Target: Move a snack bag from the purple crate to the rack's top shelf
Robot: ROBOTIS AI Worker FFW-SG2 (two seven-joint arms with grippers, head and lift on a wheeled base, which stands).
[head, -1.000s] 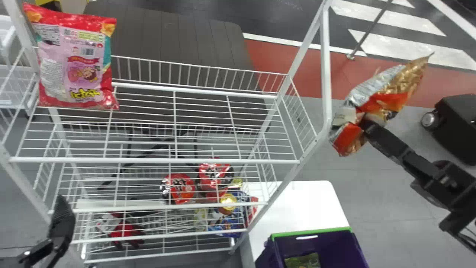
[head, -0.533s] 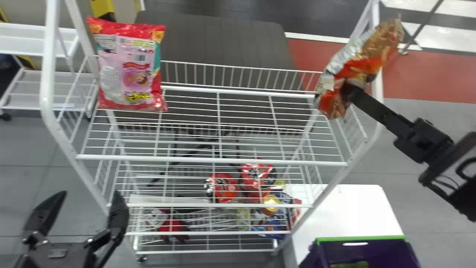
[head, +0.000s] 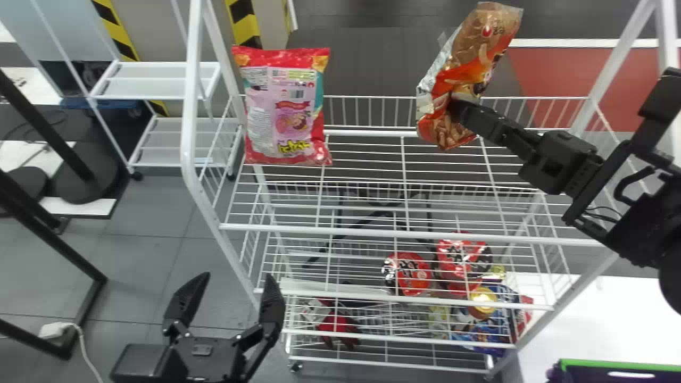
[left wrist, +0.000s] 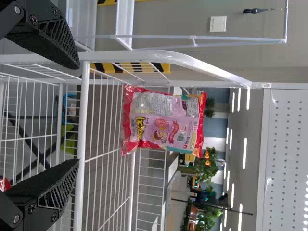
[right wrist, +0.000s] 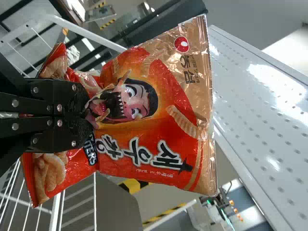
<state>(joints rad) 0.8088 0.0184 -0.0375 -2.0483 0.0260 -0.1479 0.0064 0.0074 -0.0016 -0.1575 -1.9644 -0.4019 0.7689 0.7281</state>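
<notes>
Orange bag swings in over the top shelf, tight b/w your R fingers; your L fingers are open.

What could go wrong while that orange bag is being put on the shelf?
The right gripper pinches the orange bag toward one end, so it might twist or slip. It could also snag the back rail just beyond, or, if swung left, knock over the pink bag standing there.
</notes>
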